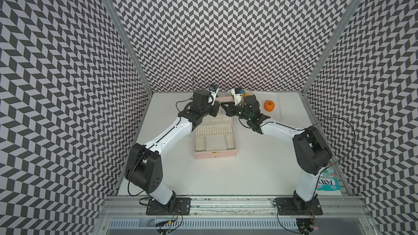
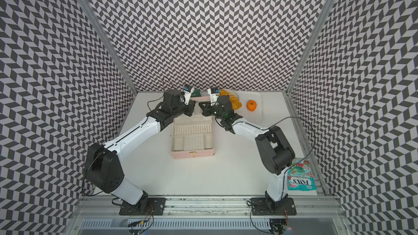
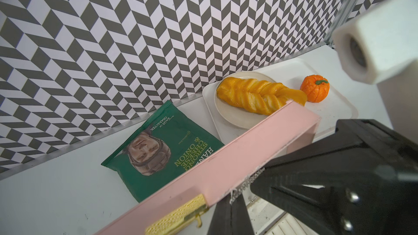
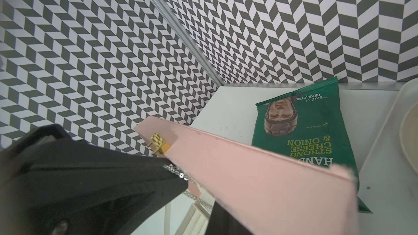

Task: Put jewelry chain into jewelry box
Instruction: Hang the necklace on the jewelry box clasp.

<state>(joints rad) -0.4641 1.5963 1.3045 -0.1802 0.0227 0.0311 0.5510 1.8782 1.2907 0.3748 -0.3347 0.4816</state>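
- One white tabletop, walled in black-and-white chevron panels, carries everything
- Two white-and-black arms reach from the near rail and meet over the far end of the box. The left gripper and right gripper are tip to tip, both jaws clamped tight
- Pale pink rectangular hinged jewelry box sits mid-table and open, with its gold clasp facing the arm bases. Cream ring rolls and the perforated panel are exposed, and the lid stands upright at the far side
- White plastic tray lies in the far right corner, to the right of the lid
- Teal sweet bag lies at the right edge, beside the right arm's elbow
- Green crisp bag lies flat behind the lid, against the back wall
- Round cream plate sits on the tray and holds a golden braided bread loaf
- Small orange pumpkin sits on the tray beside the plate
- Thin silver jewelry chain is held up off the table, strung short between the two gripper tips, each pinching it. It lies close against the lid's top edge, not yet in any compartment
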